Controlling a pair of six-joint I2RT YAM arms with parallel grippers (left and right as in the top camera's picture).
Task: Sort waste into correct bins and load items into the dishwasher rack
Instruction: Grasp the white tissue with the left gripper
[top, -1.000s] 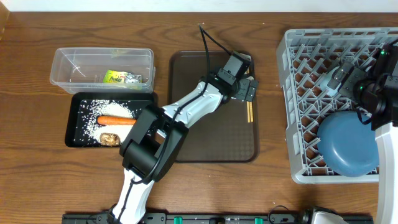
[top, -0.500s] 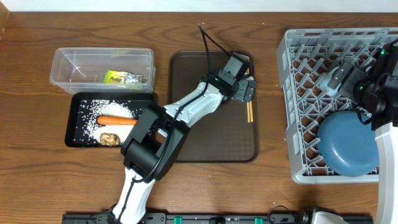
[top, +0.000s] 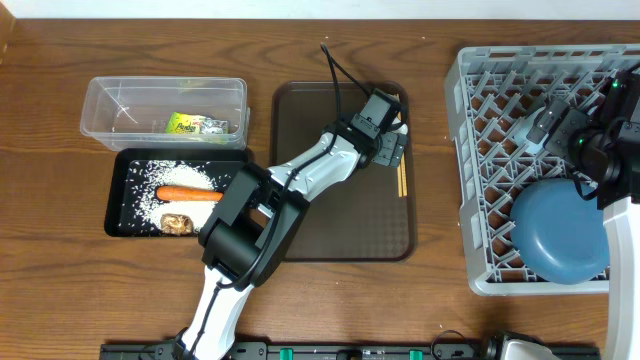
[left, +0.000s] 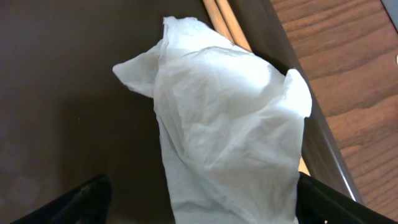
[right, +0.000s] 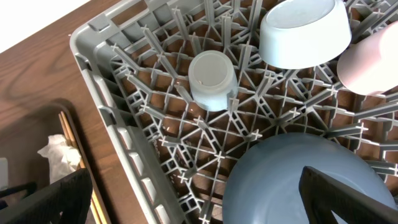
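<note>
On the brown tray (top: 340, 215), right edge: crumpled white tissue (left: 224, 124) lying partly over the chopsticks (top: 401, 180), left jaws spread wide around it, not clenched. Over the grey rack (top: 470, 180): right jaws released, holding nothing; in the rack, dark-blue plate (top: 560, 235) at the near side, bowl (right: 305, 31) and two cups (right: 211, 78) among the pegs. At surface (top: 450, 300) left: black tray (top: 118, 215) with rice (top: 150, 180), carrot (top: 185, 194), lump (top: 178, 222); clear tub (top: 100, 110) just behind it, holding the wrapper (top: 195, 124).
</note>
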